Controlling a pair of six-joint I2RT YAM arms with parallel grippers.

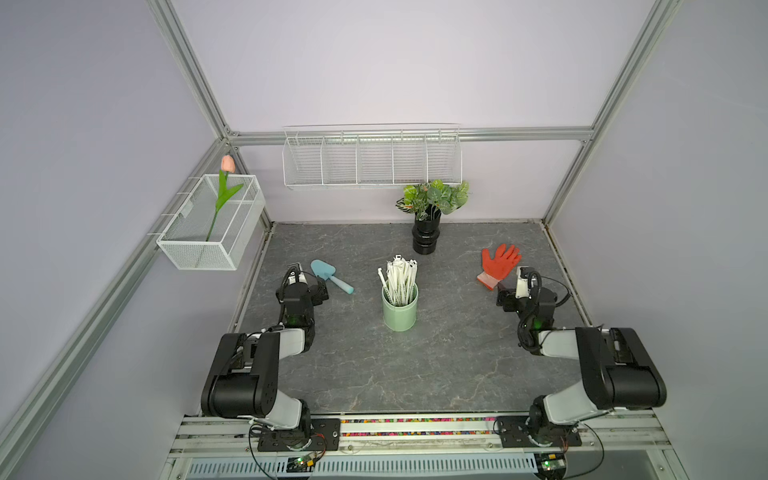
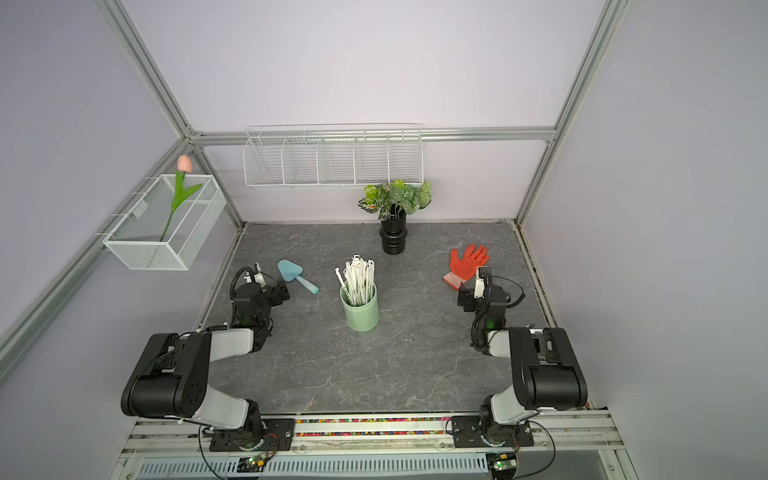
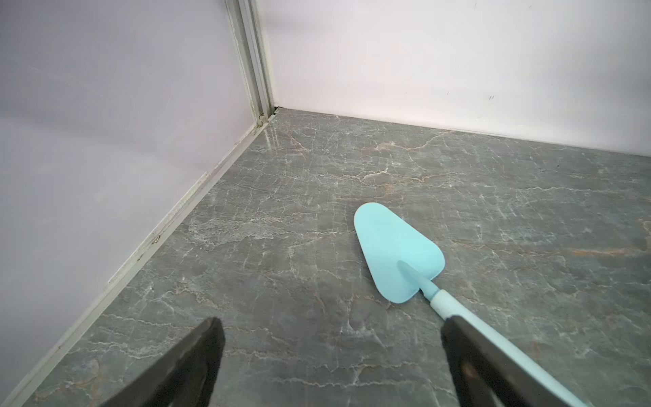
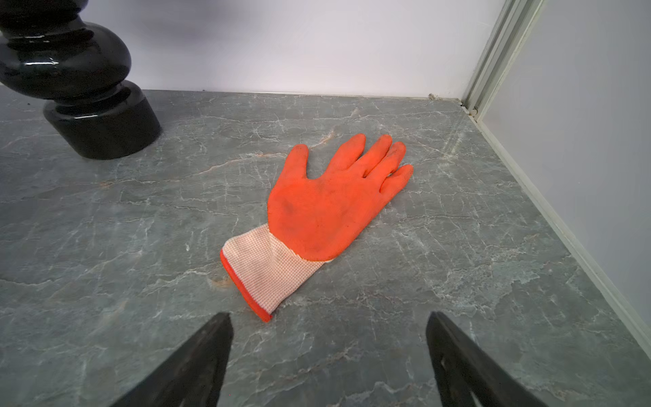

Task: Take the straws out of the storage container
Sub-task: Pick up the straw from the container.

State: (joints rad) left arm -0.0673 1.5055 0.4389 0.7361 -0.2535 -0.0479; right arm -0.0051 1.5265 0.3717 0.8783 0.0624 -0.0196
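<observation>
In both top views the storage container (image 1: pixel 400 309) (image 2: pixel 360 309), a pale mint-green cup, stands upright mid-table. The straws (image 1: pixel 400 277) (image 2: pixel 358 279), a bundle in white wrappers, stick up out of it and lean slightly. My left gripper (image 3: pixel 329 338) is well to the left of the cup, open over bare table beside a blue trowel. My right gripper (image 4: pixel 329 334) is well to the right of the cup, open, just short of an orange glove's cuff. Neither wrist view shows the cup or the straws.
A blue trowel (image 1: pixel 331 275) (image 3: pixel 400 257) lies left of the cup. An orange glove (image 1: pixel 498 266) (image 4: pixel 327 208) lies at the right. A black vase with green leaves (image 1: pixel 426 235) (image 4: pixel 81 81) stands at the back. White wire baskets (image 1: pixel 372 160) (image 1: pixel 212 224) hang on the walls.
</observation>
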